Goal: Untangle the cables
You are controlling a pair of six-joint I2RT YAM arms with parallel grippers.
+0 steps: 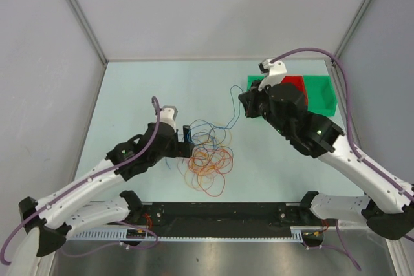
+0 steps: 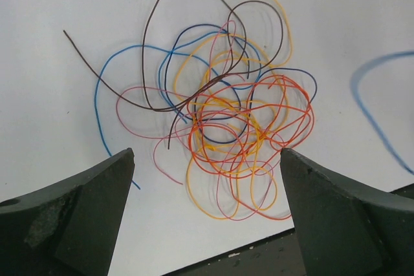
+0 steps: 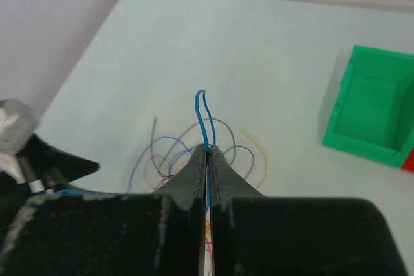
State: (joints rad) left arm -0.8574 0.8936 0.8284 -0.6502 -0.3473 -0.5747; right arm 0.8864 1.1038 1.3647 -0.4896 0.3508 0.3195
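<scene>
The cables (image 1: pixel 208 158) lie in a loose tangle of orange, red, blue, pink and dark brown loops on the pale table in front of the arms. My left gripper (image 1: pixel 187 140) sits at the tangle's left edge, open wide. In the left wrist view the cables (image 2: pixel 233 121) lie beyond and between its two dark fingers (image 2: pixel 97 205), and nothing is gripped. My right gripper (image 1: pixel 242 99) is raised to the upper right of the tangle and shut on a blue cable (image 1: pixel 231 116) that trails back to the pile. A short blue loop (image 3: pixel 204 113) sticks out past the right gripper's (image 3: pixel 208 151) closed tips.
A green bin (image 1: pixel 323 103) with a red bin beside it stands at the back right, just behind the right arm; its green wall (image 3: pixel 362 140) also shows in the right wrist view. A black rail (image 1: pixel 220 211) runs along the near edge.
</scene>
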